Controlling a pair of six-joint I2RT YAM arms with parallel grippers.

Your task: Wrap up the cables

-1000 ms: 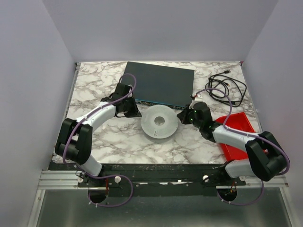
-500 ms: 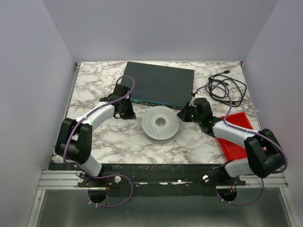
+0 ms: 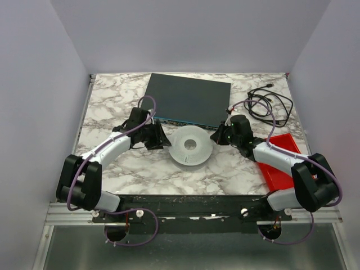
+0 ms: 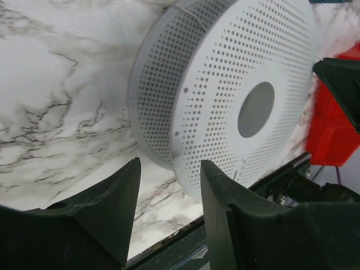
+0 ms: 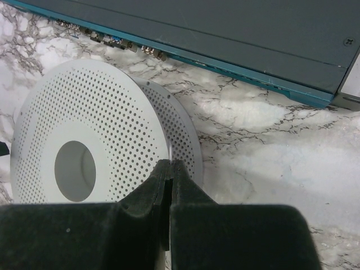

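The spool [image 4: 225, 73] is matt white plastic, pierced all over with small holes. The worktop [image 3: 140, 166] has a smooth, marble-patterned face. The box [image 5: 225, 34] looks like dark matt metal. The tray [image 3: 284, 154] is smooth red plastic. The left gripper [image 4: 169, 163] is matt black, faintly ridged.

1. Your work surface is a table [image 3: 112, 95] with a white marble-patterned top veined in grey.
2. You are enclosed on three sides by the back wall [image 3: 191, 34], left wall [image 3: 34, 112] and right wall [image 3: 332, 84], all plain pale lavender-grey.
3. Along your near edge runs a ribbed aluminium rail [image 3: 73, 212].
4. Below it you see a dull grey floor [image 3: 185, 253].
5. Your lighting is soft and even, with faint shadows only.
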